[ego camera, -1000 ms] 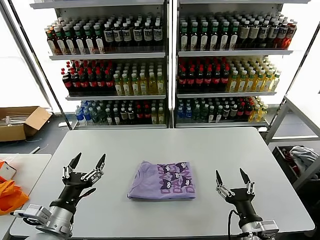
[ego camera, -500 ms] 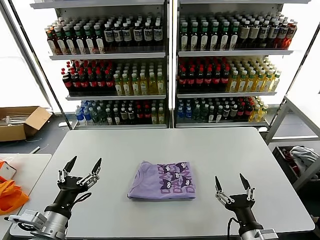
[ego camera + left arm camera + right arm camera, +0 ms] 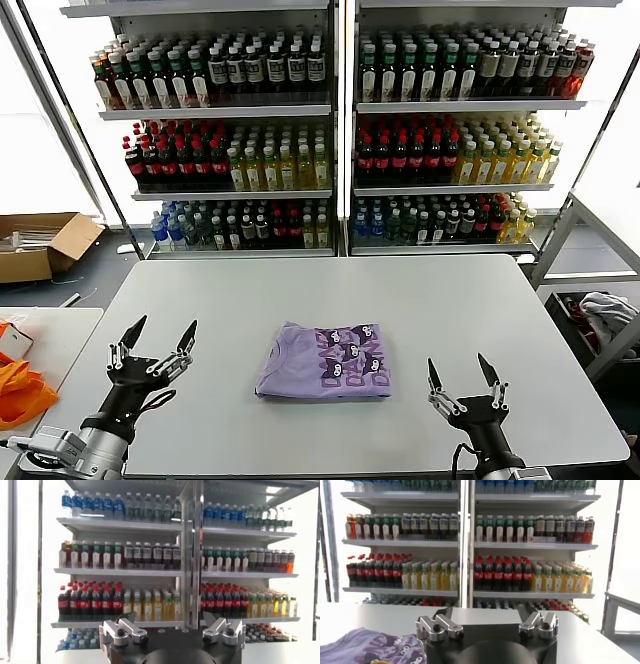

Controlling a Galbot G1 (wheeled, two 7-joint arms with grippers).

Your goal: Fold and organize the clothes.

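Observation:
The clothes, a lavender T-shirt (image 3: 325,361) folded into a neat rectangle with its dark purple and white print facing up, lie in the middle of the grey table (image 3: 320,290). A corner of the T-shirt (image 3: 367,647) also shows in the right wrist view. My left gripper (image 3: 158,336) hovers open over the table's front left, well clear of the shirt, fingers pointing up and away. Over the front right, my right gripper (image 3: 463,372) is likewise open with nothing in it. Both wrist views look across at the shelves, with each gripper, left (image 3: 171,625) and right (image 3: 485,612), spread wide.
Two tall shelf racks (image 3: 340,130) full of drink bottles stand behind the table. An orange fabric (image 3: 18,392) lies on a side table at the left, a cardboard box (image 3: 40,243) on the floor beyond it. A metal frame and a cloth heap (image 3: 608,315) are at the right.
Both arms have drawn back toward me and lowered a little, the left one also drifting left. The T-shirt has not moved and both grippers stay open.

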